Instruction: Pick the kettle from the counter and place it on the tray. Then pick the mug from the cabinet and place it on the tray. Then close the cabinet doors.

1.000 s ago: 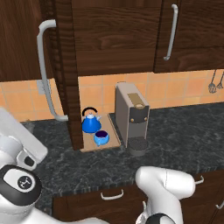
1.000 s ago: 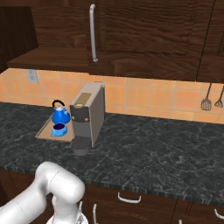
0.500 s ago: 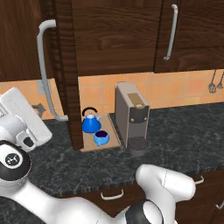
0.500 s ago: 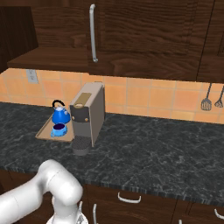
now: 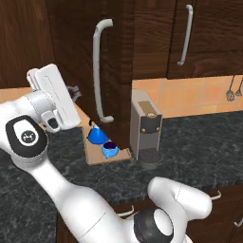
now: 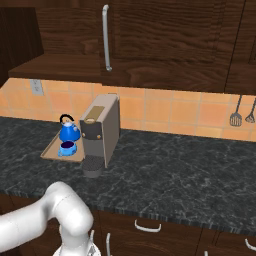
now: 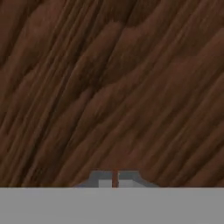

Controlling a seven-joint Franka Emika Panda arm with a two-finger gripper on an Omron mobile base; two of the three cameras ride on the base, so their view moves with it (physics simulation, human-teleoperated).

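Observation:
The blue kettle (image 5: 97,135) (image 6: 69,133) and the blue mug (image 5: 110,150) (image 6: 66,148) both stand on the tan tray (image 5: 122,154) (image 6: 50,152) on the dark counter (image 5: 199,142) (image 6: 175,170). My gripper (image 5: 76,91) (image 7: 114,178) is shut and holds nothing. It is raised at the left, with its tips against the dark wood face of the cabinet door (image 5: 118,57) (image 7: 113,87). That door stands partly swung, its curved silver handle (image 5: 97,71) just right of my hand. The wood grain is very close in the hand view.
A grey coffee machine (image 5: 144,128) (image 6: 102,130) stands right beside the tray. Another closed door with a bar handle (image 5: 186,35) is at the upper right. Kitchen utensils (image 6: 242,112) hang on the orange tiled wall. Drawer fronts run below the counter edge.
My hand has risen and moved right against the door. The door and its handle have swung to the right, toward the cabinet. Kettle, mug and tray have stayed put.

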